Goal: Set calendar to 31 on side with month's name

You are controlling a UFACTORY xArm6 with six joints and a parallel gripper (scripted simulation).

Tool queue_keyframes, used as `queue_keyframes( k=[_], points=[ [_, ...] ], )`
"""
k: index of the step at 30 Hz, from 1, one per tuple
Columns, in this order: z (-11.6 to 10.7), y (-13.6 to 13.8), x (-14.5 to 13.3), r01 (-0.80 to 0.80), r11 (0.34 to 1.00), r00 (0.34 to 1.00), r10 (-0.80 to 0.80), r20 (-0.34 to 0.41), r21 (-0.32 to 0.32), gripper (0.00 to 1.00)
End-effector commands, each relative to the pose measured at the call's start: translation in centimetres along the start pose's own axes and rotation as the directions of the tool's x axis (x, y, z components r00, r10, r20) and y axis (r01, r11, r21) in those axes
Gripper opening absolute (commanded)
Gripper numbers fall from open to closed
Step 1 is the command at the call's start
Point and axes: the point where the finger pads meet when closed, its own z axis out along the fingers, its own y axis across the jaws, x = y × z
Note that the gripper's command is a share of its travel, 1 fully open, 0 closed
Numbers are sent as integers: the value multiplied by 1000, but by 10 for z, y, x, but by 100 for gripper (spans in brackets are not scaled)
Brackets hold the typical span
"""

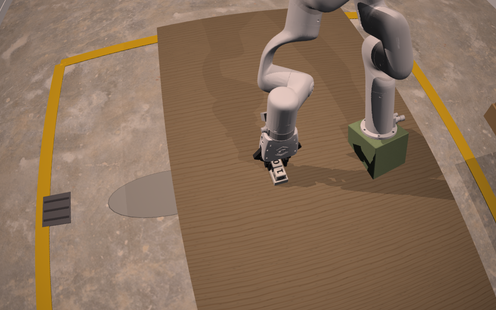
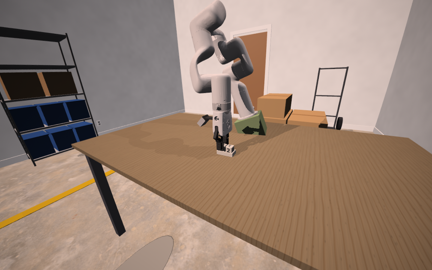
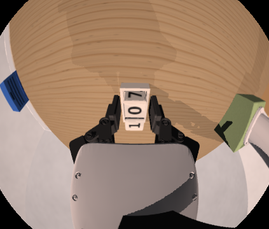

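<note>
My gripper is open and low over the tray, a finger on either side of the cube with 0 on top. In the wrist view narrow gaps show beside that cube, and its far side face shows a sideways 7. The other cube has 1 on top and a 2 on the side facing the exterior camera. It stands beside the 0 cube. The white tray lies on the table. The month's name is not readable.
The wooden table carries the arm's green base block, right of the tray in the top view. Shelves, cardboard boxes and a hand truck stand beyond the table.
</note>
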Motion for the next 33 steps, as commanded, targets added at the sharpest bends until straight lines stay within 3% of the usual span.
queue_keyframes(
  k=[1, 5, 17, 25, 26, 33],
  points=[
    [-13, -1, 0, -1, 1000, 1000, 1, 1, 3, 47],
    [-21, -1, 0, -1, 1000, 1000, 1, 1, 3, 47],
    [-81, -1, 0, -1, 1000, 1000, 1, 1, 3, 47],
    [-88, -1, 0, -1, 1000, 1000, 1, 1, 3, 47],
    [-88, -1, 0, -1, 1000, 1000, 1, 1, 3, 100],
    [-88, -1, 0, -1, 1000, 1000, 1, 1, 3, 100]
  ],
)
